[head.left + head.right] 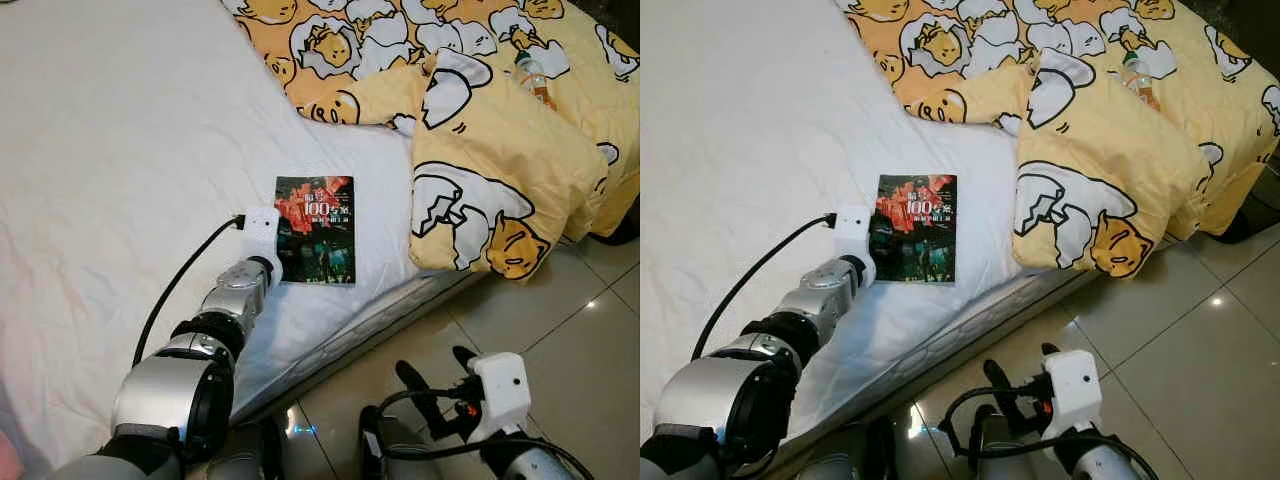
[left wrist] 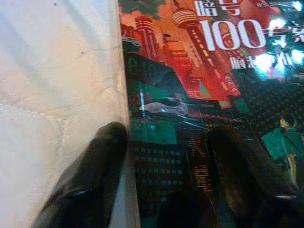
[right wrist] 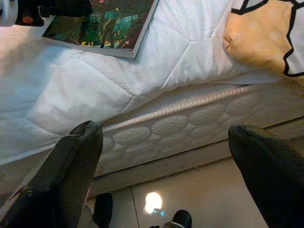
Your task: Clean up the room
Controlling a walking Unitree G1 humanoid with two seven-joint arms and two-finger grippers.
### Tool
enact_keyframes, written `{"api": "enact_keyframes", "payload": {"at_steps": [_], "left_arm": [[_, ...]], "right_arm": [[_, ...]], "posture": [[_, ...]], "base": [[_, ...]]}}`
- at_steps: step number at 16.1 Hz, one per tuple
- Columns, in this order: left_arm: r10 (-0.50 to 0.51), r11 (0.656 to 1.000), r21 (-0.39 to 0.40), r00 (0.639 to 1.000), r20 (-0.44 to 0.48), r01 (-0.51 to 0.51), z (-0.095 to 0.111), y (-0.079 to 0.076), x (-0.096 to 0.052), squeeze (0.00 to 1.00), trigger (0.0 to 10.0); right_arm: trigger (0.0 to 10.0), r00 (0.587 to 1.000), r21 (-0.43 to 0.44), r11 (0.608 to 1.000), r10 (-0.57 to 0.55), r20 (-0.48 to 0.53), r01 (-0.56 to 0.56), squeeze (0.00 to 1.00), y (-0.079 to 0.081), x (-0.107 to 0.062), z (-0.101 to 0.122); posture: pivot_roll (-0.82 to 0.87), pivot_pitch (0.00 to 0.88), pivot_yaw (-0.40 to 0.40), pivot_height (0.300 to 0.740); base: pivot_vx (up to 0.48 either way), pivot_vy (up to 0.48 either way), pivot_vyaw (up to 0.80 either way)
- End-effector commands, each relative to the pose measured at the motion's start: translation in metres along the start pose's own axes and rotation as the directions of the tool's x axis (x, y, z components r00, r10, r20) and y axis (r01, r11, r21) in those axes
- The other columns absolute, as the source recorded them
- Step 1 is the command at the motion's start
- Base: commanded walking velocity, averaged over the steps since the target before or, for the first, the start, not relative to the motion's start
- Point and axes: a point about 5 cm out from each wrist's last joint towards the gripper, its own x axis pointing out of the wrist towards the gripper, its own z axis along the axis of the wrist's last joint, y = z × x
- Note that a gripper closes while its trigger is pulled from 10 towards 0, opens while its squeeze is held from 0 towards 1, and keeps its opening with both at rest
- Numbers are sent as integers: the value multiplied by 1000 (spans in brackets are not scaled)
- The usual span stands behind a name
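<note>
- The left gripper [image 2: 166, 161] is stretched over the white mattress [image 1: 120, 150], its fingers spread astride the near left edge of the book [image 1: 316, 229]: one finger on the sheet, the other on the cover, nothing clamped yet.
- The book lies flat near the bed's edge, not lifted; tidying looks barely begun.
- The yellow quilt [image 1: 480, 150] lies rumpled, a bottle [image 1: 531, 77] resting on it.
- The right gripper [image 3: 166, 161] hangs wide open and empty above the tiled floor [image 1: 560, 340].
</note>
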Motion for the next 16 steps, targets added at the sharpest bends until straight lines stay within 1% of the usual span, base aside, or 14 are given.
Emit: {"api": "enact_keyframes", "payload": {"at_steps": [1,3,4,6,8,11,14,15,16], "left_arm": [[-33,999,11,995,-90,34,-23,-7,-3,0,0],[-46,999,20,994,-103,48,-25,-9,-3,0,0],[-69,997,27,989,-127,73,-29,-11,-3,0,0],[-105,994,19,981,-165,109,-34,-14,-4,0,0],[-116,992,20,974,-195,123,-40,-13,-6,0,0],[-112,993,9,970,-214,116,-46,-10,-8,0,0],[-82,996,-55,974,-212,72,-48,-4,-9,0,0],[-69,995,-86,977,-203,52,-47,-2,-9,0,0],[-41,993,-121,983,-179,20,-42,4,-8,0,0]], "right_arm": [[10000,1000,5,1000,7,-19,-7,0,0,-3,-2],[10000,1000,4,1000,11,-28,-10,0,0,-4,-2],[10000,1000,4,1000,-20,-22,20,0,-8,-2,1],[10000,999,8,1000,-29,-18,29,0,-12,-1,3],[10000,999,10,1000,-22,-23,22,0,-9,-1,2],[10000,999,13,1000,-12,-30,13,0,-6,0,0],[10000,999,11,1000,-10,-38,10,0,-7,1,-1],[10000,999,9,1000,-10,-39,11,0,-8,1,-1],[10000,999,8,1000,-11,-39,11,0,-8,1,-1]], "posture": [[-288,274,-13,740],[-287,276,-15,740],[-286,279,-15,740],[-287,278,-11,740],[-284,270,-10,740],[-284,264,-12,740],[-281,257,-15,740],[-282,256,-15,740],[-282,256,-15,740]], "base": [[0,0,0],[0,0,0],[0,0,0],[0,0,0],[0,0,0],[0,0,0],[0,0,0],[0,0,0],[0,0,0]]}}
